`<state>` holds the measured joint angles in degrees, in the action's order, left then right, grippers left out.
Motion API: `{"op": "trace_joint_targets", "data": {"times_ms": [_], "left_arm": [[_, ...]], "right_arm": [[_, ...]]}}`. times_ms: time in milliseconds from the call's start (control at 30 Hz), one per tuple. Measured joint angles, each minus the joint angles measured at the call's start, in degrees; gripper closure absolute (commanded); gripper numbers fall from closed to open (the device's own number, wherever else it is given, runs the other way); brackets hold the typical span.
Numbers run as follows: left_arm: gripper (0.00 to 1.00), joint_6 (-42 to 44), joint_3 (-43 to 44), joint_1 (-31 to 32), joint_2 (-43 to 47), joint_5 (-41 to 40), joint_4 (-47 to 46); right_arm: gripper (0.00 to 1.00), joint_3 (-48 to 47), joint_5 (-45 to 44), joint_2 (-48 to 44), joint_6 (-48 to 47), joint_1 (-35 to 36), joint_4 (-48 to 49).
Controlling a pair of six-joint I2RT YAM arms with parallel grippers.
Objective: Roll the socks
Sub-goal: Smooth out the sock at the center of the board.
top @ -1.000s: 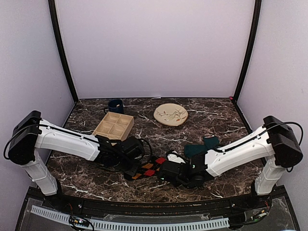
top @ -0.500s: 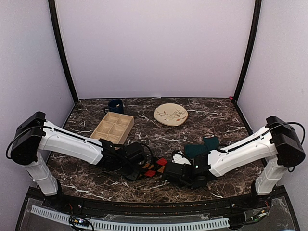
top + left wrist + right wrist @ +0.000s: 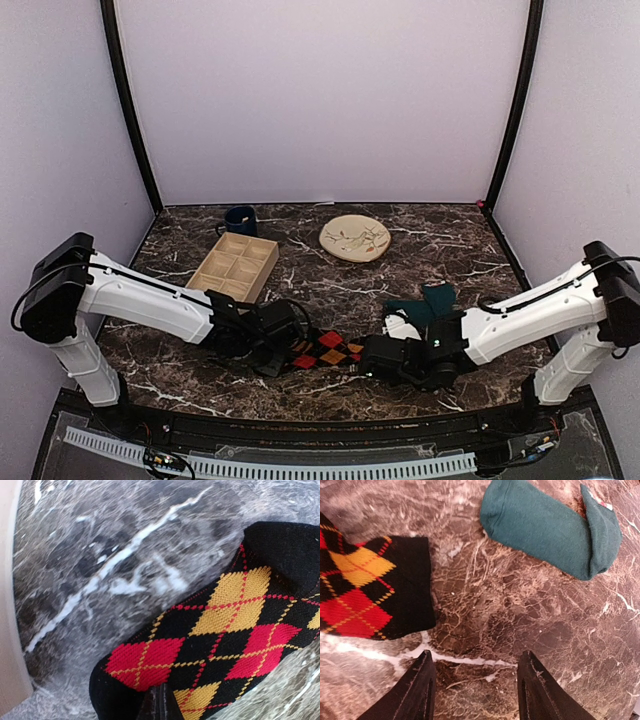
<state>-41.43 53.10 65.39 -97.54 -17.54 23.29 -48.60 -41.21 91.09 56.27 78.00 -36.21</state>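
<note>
Pinch of left gripper (image 3: 160, 706) on argyle sock (image 3: 220, 630) edge — right gripper (image 3: 476, 655) spread, empty, over marble table (image 3: 485, 600) near teal sock (image 3: 545, 525).

Right jaws stand apart at the bottom edge, dark marble tabletop (image 3: 490, 610) showing between them, nothing gripped. An argyle sock (image 3: 365, 595) lies flat at left, its plain black end just ahead of the left-hand finger. A teal sock (image 3: 545, 530) lies upper right, well apart, one end folded over.
</note>
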Motion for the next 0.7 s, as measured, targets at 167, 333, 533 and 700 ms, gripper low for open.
{"op": "trace_joint_targets", "data": {"times_ms": [167,333,533,700], "left_arm": [[1.0,-0.9,-0.9,0.0,1.0,-0.8,1.8],[1.0,-1.2,-1.0,0.0,1.1,-1.2,2.5],[1.0,-1.2,-1.0,0.0,1.3,-1.7,3.6],[1.0,-1.2,-1.0,0.0,1.3,-1.9,3.9]], "right_arm": [[0.43,0.3,0.0,-6.4,-0.7,-0.1,2.0],[0.32,-0.1,1.2,-5.5,-2.5,-1.2,5.0],[0.32,0.0,5.0,-3.2,-2.4,-3.7,9.3],[0.33,3.1,9.3,-3.2,-1.9,-7.1,14.8]]}}
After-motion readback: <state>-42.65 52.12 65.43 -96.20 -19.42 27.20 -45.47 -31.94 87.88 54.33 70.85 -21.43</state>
